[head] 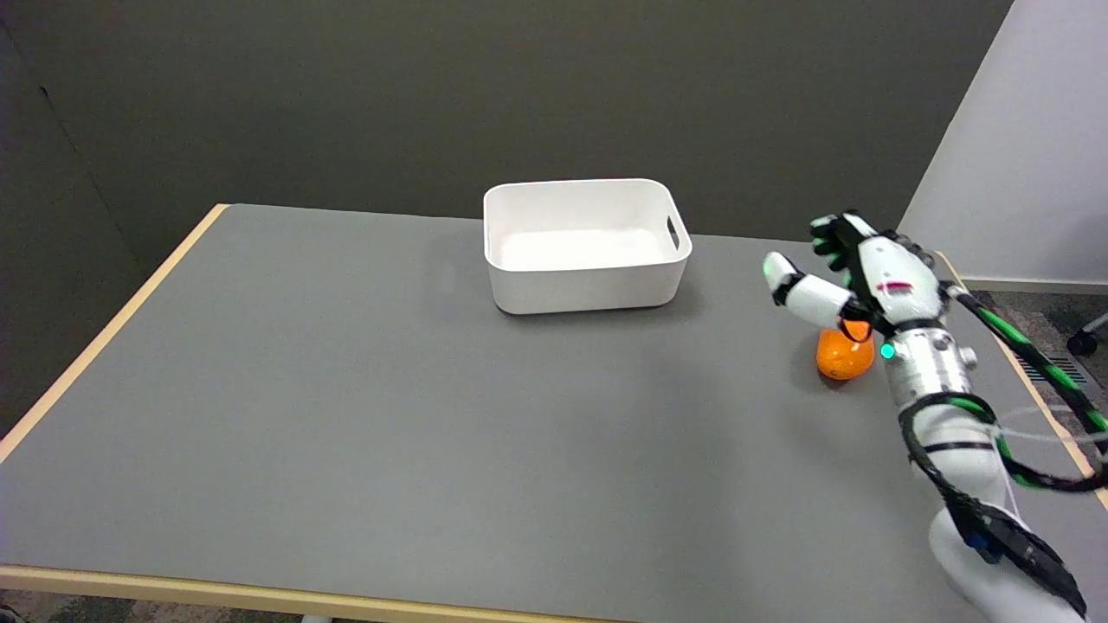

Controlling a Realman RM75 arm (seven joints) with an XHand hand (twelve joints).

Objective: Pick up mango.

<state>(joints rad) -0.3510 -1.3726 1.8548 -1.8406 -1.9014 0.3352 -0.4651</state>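
Note:
An orange mango (841, 356) lies on the grey table (433, 415) near its right edge. My right hand (857, 277) hovers just above and behind it, with the thumb stretched out to the left and the fingers spread. The hand holds nothing. My wrist hides the mango's upper right part.
A white rectangular bin (585, 245) stands at the back middle of the table, left of the hand. The table's right edge (1030, 389) runs close behind the arm. A dark wall rises beyond the table.

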